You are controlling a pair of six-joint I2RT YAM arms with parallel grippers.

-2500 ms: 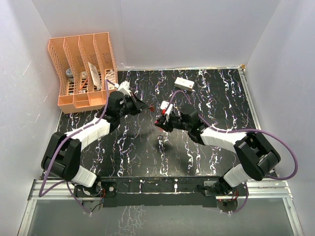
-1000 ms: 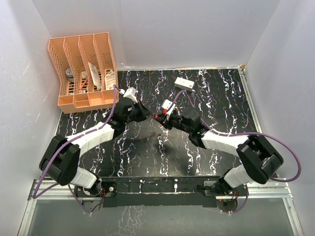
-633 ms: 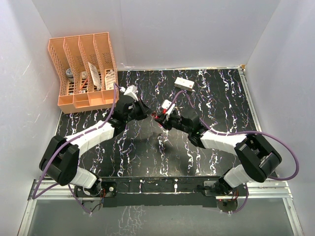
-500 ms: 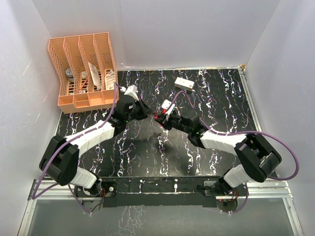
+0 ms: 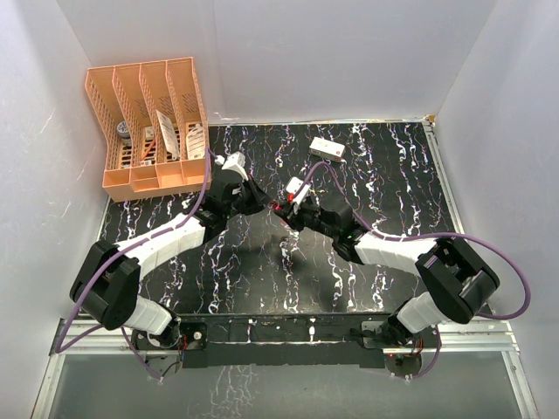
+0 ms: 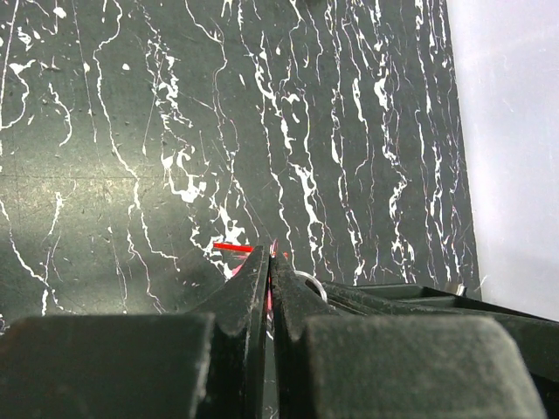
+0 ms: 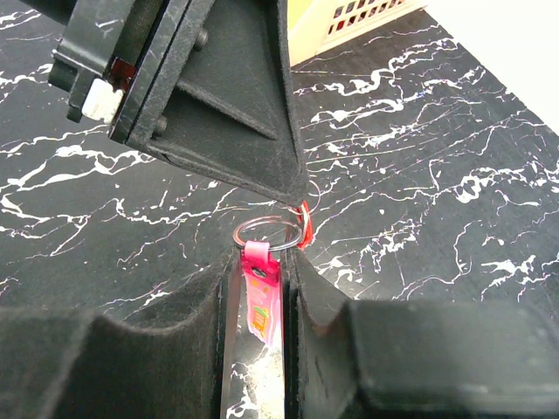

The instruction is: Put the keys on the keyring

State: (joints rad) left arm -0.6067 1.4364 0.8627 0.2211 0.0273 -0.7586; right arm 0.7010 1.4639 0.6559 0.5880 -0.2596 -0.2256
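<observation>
Rack [image 5: 131, 182] holds packets [image 5: 166, 131]; R end effector [image 7: 260, 262] grips keyring [image 7: 263, 301].

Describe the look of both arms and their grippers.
Both the left arm and right arm have black joint housings joined by white links, each trailed by a looping purple cable. The left gripper and right gripper carry matte black fingers tapering to thin wedge tips. No lettering is readable.
</observation>
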